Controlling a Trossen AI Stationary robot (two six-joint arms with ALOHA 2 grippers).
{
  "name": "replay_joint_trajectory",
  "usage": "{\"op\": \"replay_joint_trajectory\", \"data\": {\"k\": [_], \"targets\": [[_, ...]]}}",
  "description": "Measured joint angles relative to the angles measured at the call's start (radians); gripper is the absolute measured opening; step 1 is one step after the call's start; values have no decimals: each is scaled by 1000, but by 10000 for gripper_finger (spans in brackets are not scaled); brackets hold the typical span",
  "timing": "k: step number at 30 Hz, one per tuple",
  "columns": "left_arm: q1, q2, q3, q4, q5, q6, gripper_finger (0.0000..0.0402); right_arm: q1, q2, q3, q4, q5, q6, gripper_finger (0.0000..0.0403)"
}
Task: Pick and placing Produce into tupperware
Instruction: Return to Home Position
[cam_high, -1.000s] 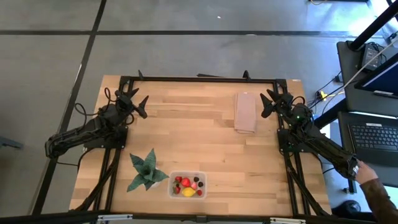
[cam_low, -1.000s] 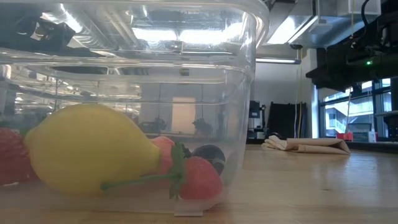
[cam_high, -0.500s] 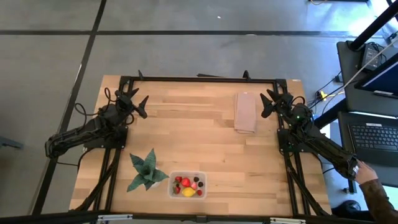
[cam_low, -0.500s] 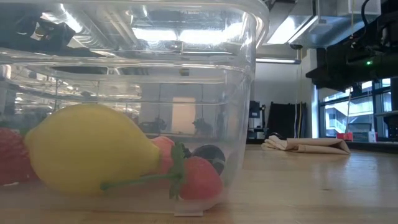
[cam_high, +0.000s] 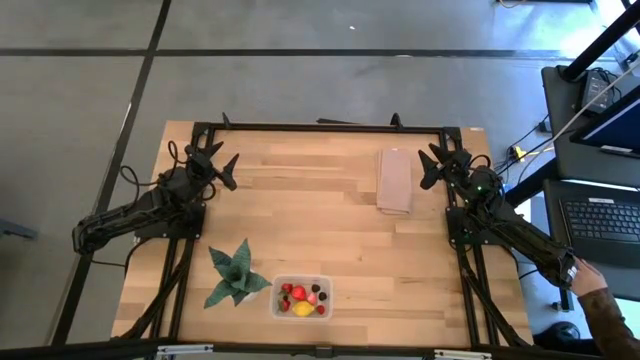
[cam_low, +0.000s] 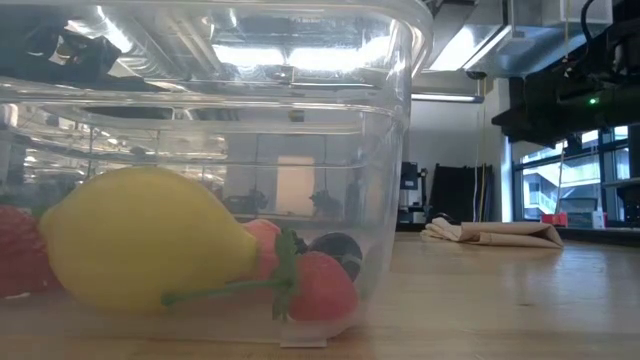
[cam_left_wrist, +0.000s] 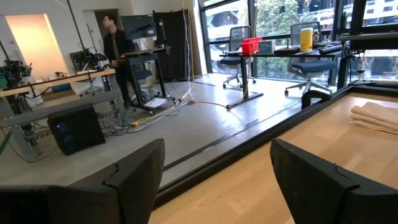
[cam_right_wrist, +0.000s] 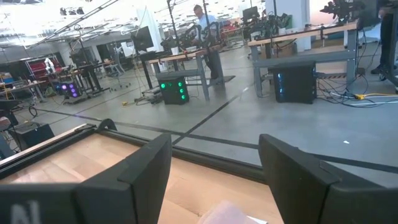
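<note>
The left gripper (cam_high: 222, 165) sits over the left side of the table (cam_high: 330, 230), close to the edge farthest from the tupperware. In the left wrist view its fingers (cam_left_wrist: 134, 177) are spread wide apart with nothing between them.

The right gripper (cam_high: 432, 166) sits in the matching position on the right side, just beside the folded cloth (cam_high: 394, 181). Its fingers (cam_right_wrist: 297, 171) are also spread wide and hold nothing.

The tupperware (cam_high: 300, 280) rests on the table near the edge at the bottom of the high view, about midway along it and well apart from both grippers. The green plant (cam_high: 234, 276) stands just beside it, on its left.

The produce (cam_high: 302, 298) lies inside the tupperware. The low view shows a lemon (cam_low: 140, 240), a strawberry (cam_low: 322, 287) and a dark berry (cam_low: 338, 248) behind the clear wall.
</note>
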Motion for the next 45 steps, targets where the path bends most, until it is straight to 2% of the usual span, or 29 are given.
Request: {"op": "replay_joint_trajectory", "data": {"k": [45], "targets": [[0, 0, 0, 0, 0, 0, 285, 0, 0, 0, 0, 0, 0, 243]]}}
